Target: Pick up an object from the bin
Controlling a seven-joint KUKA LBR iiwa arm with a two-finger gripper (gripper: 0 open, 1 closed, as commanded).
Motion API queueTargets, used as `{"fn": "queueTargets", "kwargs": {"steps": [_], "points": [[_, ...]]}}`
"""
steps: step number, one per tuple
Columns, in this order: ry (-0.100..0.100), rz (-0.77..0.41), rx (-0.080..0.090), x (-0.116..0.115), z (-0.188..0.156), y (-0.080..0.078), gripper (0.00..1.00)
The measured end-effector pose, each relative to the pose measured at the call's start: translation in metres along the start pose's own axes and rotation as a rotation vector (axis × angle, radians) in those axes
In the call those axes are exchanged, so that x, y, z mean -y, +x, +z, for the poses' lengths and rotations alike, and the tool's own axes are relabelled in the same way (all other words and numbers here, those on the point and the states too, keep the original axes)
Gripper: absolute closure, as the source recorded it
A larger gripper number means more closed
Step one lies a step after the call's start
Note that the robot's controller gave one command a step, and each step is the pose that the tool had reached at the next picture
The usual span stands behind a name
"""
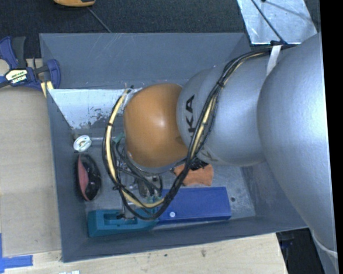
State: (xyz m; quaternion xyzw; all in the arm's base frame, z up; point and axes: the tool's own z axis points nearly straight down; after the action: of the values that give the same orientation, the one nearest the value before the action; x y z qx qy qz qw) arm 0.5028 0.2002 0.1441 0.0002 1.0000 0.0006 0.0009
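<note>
My gripper (141,187) hangs low in the middle of the bin, mostly hidden under the arm's wrist fittings. Just below it lie a teal tool-like thing (112,222) and a flat blue box (195,205) along the bin's near wall. An orange lump (199,175) sits to the gripper's right, partly hidden by the arm. To its left lies a black oval thing with a red side (87,177).
A small white round thing (82,143) lies above the black oval thing near the left wall. The arm and its cables cover the right half of the bin.
</note>
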Motion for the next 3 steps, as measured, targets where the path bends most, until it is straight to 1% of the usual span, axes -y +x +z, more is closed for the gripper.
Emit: {"fn": "queueTargets", "kwargs": {"steps": [1,2,3], "points": [[-0.001,-0.055,0.002,0.053,0.032,0.005,0.00],[-0.005,0.031,-0.003,0.072,0.048,-0.021,0.00],[0.001,0.017,-0.006,0.092,0.009,-0.043,0.00]]}}
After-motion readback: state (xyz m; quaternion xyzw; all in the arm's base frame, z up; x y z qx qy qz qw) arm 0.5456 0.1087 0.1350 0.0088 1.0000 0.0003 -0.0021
